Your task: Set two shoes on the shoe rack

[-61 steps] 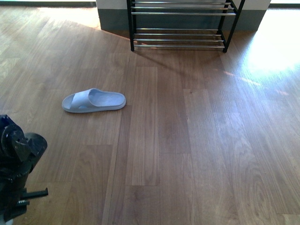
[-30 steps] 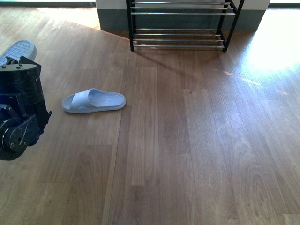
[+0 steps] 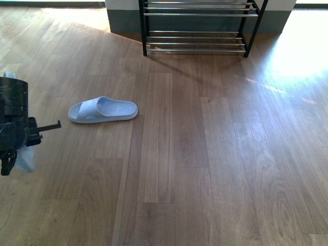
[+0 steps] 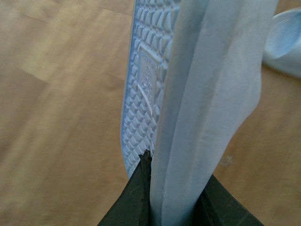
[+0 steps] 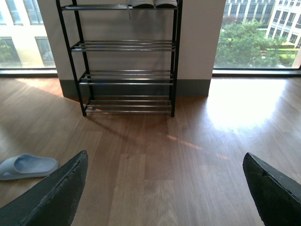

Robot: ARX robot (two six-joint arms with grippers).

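Observation:
The shoe rack (image 3: 197, 36) stands against the far wall, its black frame and chrome bars also plain in the right wrist view (image 5: 127, 59). The white soles of two shoes (image 5: 153, 3) show on its top tier, cut off by the frame edge. My left gripper (image 4: 176, 188) is shut on a pale blue slide sandal (image 4: 207, 94), held on edge with the tread showing. In the front view that gripper (image 3: 15, 136) is at the far left, a bit of the sandal (image 3: 25, 160) hanging below it. My right gripper (image 5: 164, 188) is open over bare floor, facing the rack.
A second pale blue slide sandal (image 3: 102, 109) lies flat on the wood floor, left of centre and well short of the rack; it also shows in the right wrist view (image 5: 26, 166). Bright sunlight falls on the floor (image 3: 300, 51) to the right of the rack.
My left arm has swung about at the left edge. The held sandal stuck up above it half a second ago and now hangs below it. The sandal on the floor has not moved.

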